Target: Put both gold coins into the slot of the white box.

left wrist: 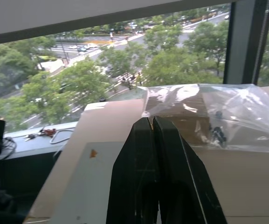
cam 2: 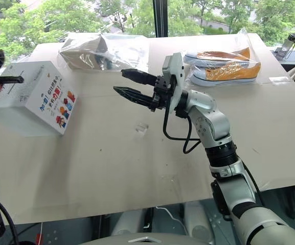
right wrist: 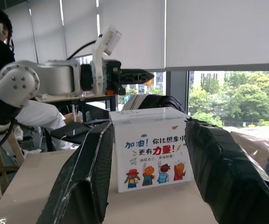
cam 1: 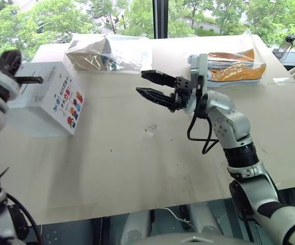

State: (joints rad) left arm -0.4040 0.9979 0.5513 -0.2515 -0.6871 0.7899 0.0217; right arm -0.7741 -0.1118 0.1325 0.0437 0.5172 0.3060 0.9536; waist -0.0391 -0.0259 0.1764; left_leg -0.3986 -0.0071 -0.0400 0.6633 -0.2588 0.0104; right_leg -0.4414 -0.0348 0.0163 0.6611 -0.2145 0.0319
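White box (cam 1: pixel 47 99): on table (cam 1: pixel 137 163), my left side, cartoon face toward centre. My left gripper (cam 1: pixel 32 79): clenched, raised over its top. My right gripper (cam 1: pixel 150 85): released, empty, aimed at box. Coins: cannot tell.

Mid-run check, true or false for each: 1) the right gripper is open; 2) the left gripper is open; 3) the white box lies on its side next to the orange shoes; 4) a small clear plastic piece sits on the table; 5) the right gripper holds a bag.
1) True: the right gripper has its fingers apart and empty.
2) False: the left gripper is shut.
3) False: the white box stands upright at the table's left end, far from the orange shoes.
4) True: the clear plastic piece lies mid-table.
5) False: it holds nothing; the bag lies at the far edge.
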